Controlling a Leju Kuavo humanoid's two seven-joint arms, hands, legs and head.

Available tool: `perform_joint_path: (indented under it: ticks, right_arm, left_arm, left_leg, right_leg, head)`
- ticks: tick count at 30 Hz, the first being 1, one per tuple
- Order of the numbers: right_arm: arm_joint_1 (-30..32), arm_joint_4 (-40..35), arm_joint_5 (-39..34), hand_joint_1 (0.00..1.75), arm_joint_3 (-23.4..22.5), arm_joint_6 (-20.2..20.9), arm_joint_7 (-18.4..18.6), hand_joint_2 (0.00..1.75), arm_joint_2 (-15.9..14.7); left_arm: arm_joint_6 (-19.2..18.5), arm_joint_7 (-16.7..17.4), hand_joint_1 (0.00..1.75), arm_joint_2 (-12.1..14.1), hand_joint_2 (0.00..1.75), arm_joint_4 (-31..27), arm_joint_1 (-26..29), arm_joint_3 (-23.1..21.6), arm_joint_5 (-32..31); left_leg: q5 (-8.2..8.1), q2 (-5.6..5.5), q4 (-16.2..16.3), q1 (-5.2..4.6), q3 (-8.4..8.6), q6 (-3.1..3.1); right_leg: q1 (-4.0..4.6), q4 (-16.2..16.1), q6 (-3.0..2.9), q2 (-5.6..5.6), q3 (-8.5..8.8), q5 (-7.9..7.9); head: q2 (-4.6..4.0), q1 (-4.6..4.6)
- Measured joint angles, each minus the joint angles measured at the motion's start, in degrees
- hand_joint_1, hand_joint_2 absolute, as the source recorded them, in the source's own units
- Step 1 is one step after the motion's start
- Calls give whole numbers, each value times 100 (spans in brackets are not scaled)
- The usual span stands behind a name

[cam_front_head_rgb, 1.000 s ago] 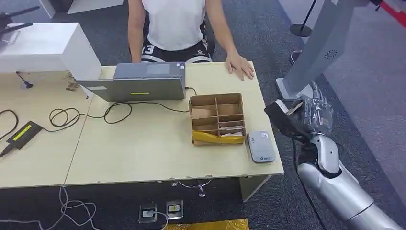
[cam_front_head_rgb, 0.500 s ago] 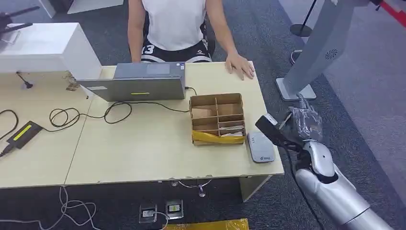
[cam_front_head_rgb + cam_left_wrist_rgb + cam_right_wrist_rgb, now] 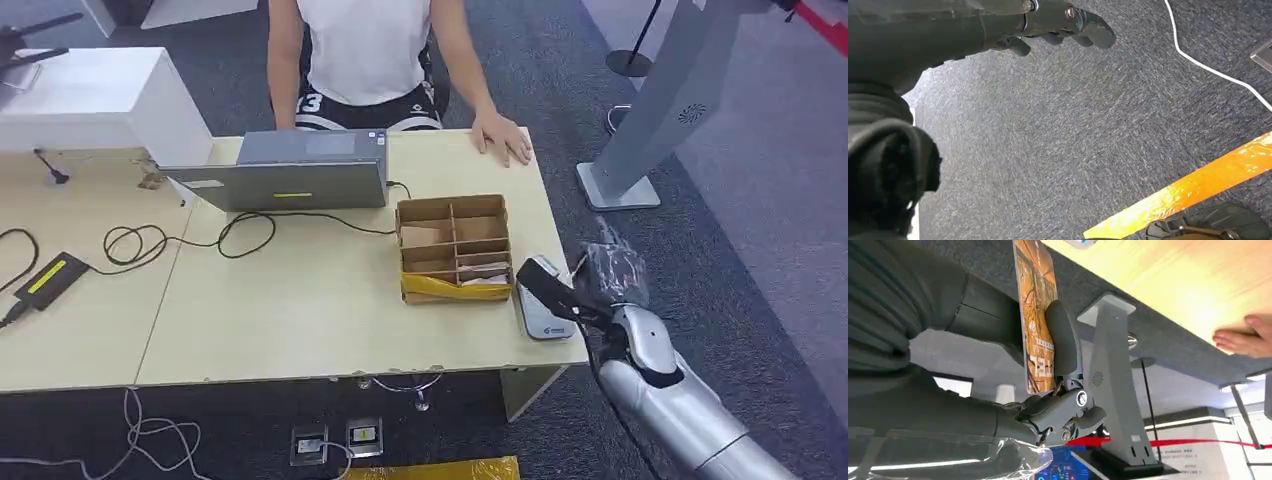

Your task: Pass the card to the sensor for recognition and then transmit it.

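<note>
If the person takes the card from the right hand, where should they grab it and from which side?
Best guess: take the free end of the card, the part sticking out past the thumb, toward the table. The right hand pinches the card's other half flat between thumb and fingers, so only that end is bare. Come from the table side, pinch both flat faces, and pull along the card's length.

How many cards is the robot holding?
1. The card is pinched in the right hand, near the grey sensor at the table's right end. More could sit in the cardboard box.
</note>
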Motion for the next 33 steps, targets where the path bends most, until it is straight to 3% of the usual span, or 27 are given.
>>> perform_joint_path:
  ticks: [33]
  right_arm:
    - [28, 992, -476, 175, 317, -225, -352, 175, 540]
  left_arm:
    - [-15, 17, 0, 46, 0, 0, 5, 0, 17]
  left_leg:
    - [0, 1, 0, 1, 5, 0]
  right_leg:
    - [1, 0, 0, 1, 3, 0]
  head:
    - [0, 4]
